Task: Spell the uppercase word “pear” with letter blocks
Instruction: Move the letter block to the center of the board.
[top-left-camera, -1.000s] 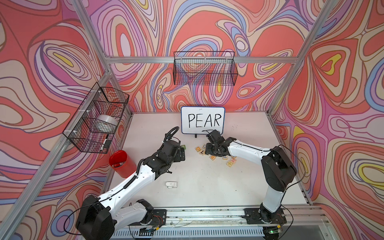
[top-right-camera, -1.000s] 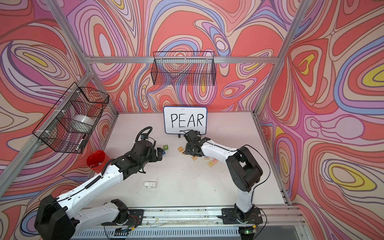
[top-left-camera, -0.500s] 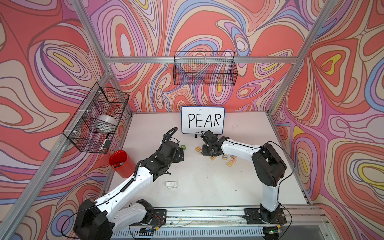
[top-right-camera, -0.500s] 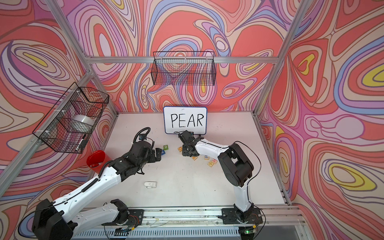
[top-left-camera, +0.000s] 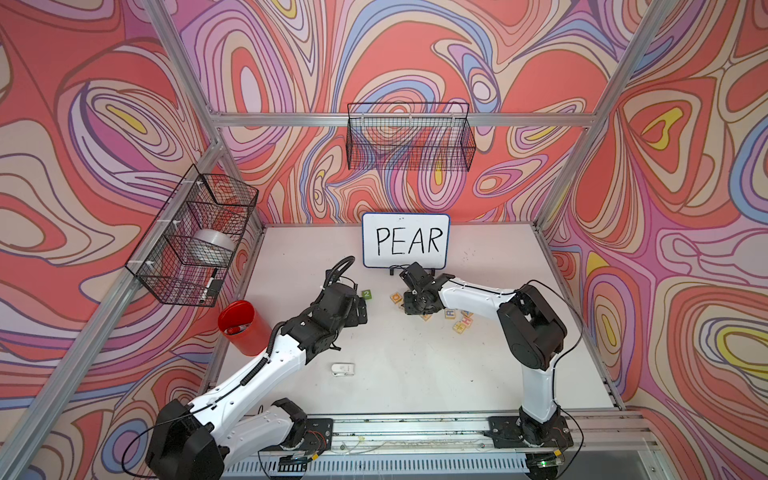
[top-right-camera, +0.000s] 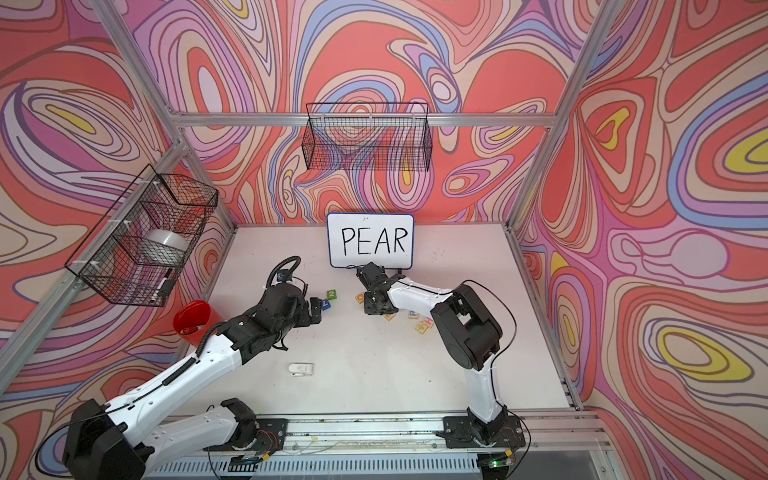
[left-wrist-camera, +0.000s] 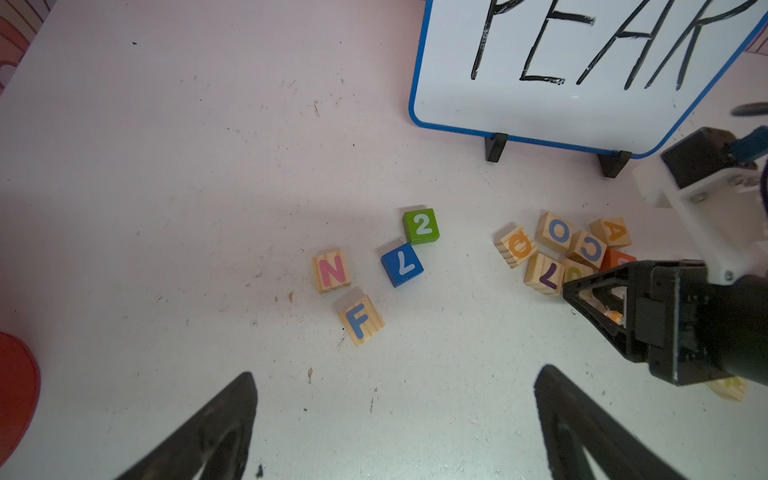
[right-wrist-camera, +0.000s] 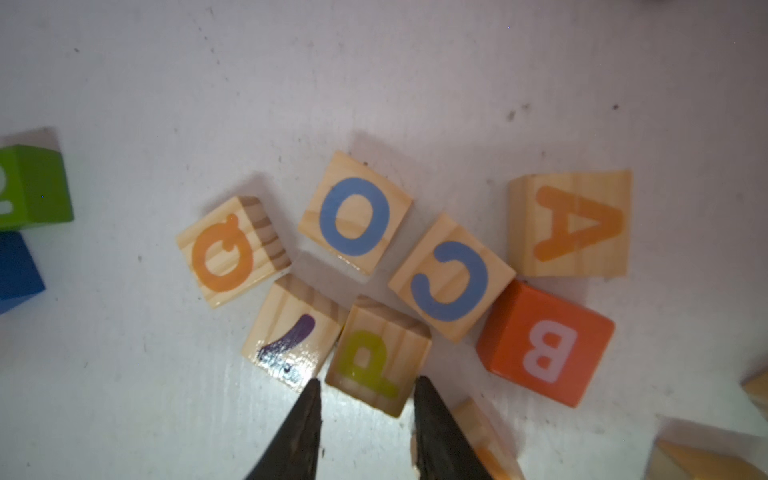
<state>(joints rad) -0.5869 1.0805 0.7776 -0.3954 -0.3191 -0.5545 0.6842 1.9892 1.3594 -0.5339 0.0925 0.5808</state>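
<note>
Top views, left arm: your white-and-black left arm stretches forward and inward, low over the white tabletop (top-left-camera: 415, 374). Its black left gripper (top-left-camera: 360, 308) is near the solid green number cube (top-left-camera: 366, 294).
Top views, right arm: elbow raised, forearm running inward. The black right gripper (top-left-camera: 415, 311) points down into the wooden cubes before the blue-rimmed whiteboard lettered PEAR (top-left-camera: 405, 241).
Left wrist, claw: you see the fingers spread wide with nothing between them, short of the pale-wood cube with a blue F (left-wrist-camera: 360, 320).
Right wrist, claw: narrowed around the pale-wood cube with a yellow-green P (right-wrist-camera: 374, 361), one tip at each side. You cannot tell whether they press it.
Right wrist, P cube: on the table, against the purple-lettered wooden cube (right-wrist-camera: 291, 336).
Right wrist, A cube: the pale-wood cube with an orange A (right-wrist-camera: 577, 224) lies just beside the solid orange B cube (right-wrist-camera: 544, 345).
</note>
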